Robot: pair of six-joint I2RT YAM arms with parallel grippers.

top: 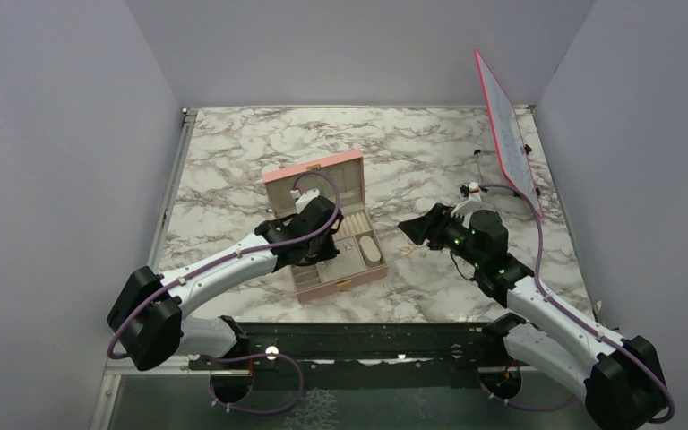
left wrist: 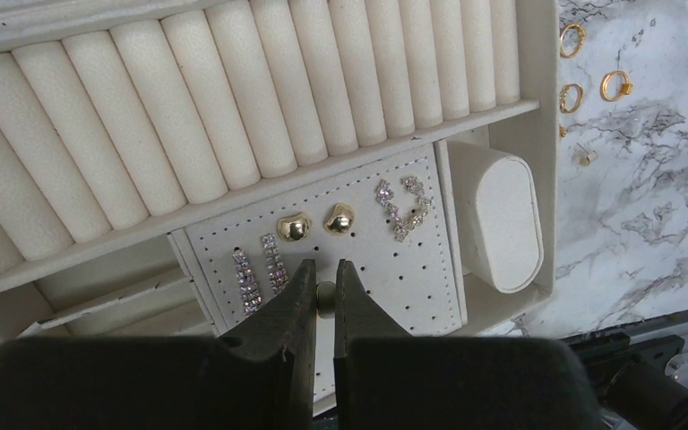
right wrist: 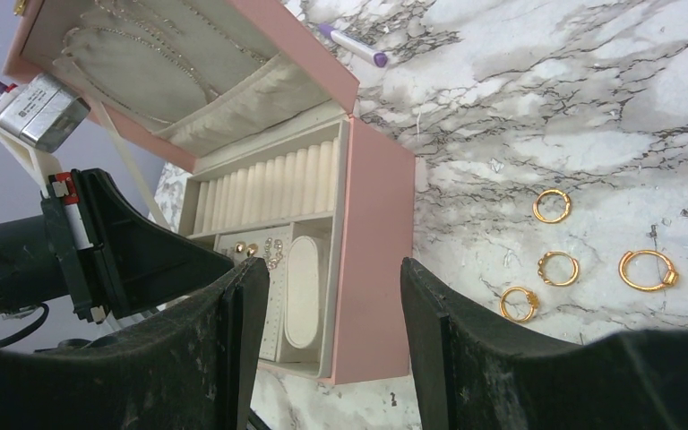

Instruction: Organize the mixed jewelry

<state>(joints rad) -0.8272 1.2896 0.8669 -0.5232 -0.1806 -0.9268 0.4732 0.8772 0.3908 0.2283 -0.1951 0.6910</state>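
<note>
The pink box [top: 313,170] lies open with beige lining. My left gripper [left wrist: 325,276] is shut on a small pale round earring stud [left wrist: 326,297], just above the perforated earring panel [left wrist: 412,269]. The panel holds two gold nugget studs [left wrist: 294,226], a pair of crystal drop earrings [left wrist: 260,269] and a crystal hoop pair [left wrist: 403,204]. The ring rolls [left wrist: 233,107] hold nothing. Several gold rings [right wrist: 558,268] lie on the marble right of the box; they also show in the left wrist view [left wrist: 615,85]. My right gripper [right wrist: 333,269] is open and empty, left of the rings, beside the box wall [right wrist: 381,260].
A pink-framed board [top: 506,130] leans at the back right wall. A pen with a purple cap [right wrist: 354,45] lies on the marble behind the box. A tiny stud [left wrist: 584,157] lies near the rings. The box lid [right wrist: 188,81] stands open with a lined pocket.
</note>
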